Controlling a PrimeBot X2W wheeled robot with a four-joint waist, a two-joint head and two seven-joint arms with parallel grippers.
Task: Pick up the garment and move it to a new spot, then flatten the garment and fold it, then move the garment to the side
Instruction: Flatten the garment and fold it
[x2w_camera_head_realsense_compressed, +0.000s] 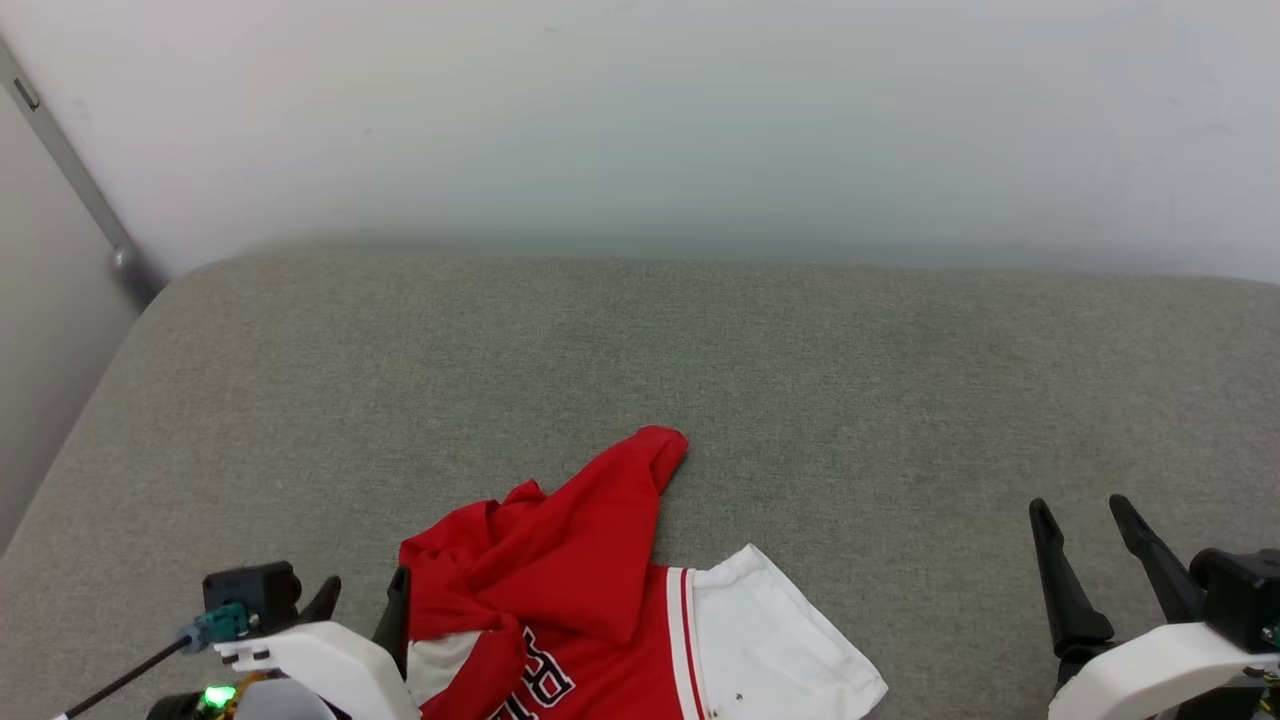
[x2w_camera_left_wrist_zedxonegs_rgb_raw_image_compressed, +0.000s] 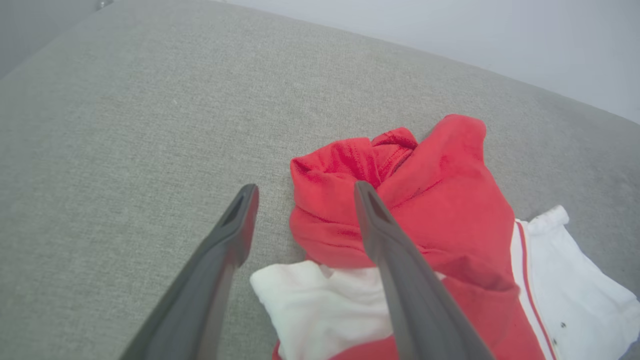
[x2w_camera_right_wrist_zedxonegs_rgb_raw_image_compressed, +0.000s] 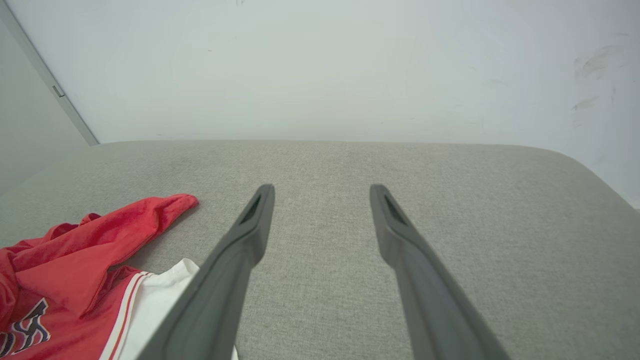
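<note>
Grey woven cushion, pale wall, left gripper low, fingers spread wide over the crumpled red-and-white garment — at the near edge — right gripper also spread, well apart.

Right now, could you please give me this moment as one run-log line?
garment: crumpled on grey cushion, unfolded | left gripper: open, at garment's edge, holding nothing | right gripper: open, apart from garment

A grey woven cushion spreads wide. A white wall rises at twelve o'clock, a grey rail at ten.
</note>
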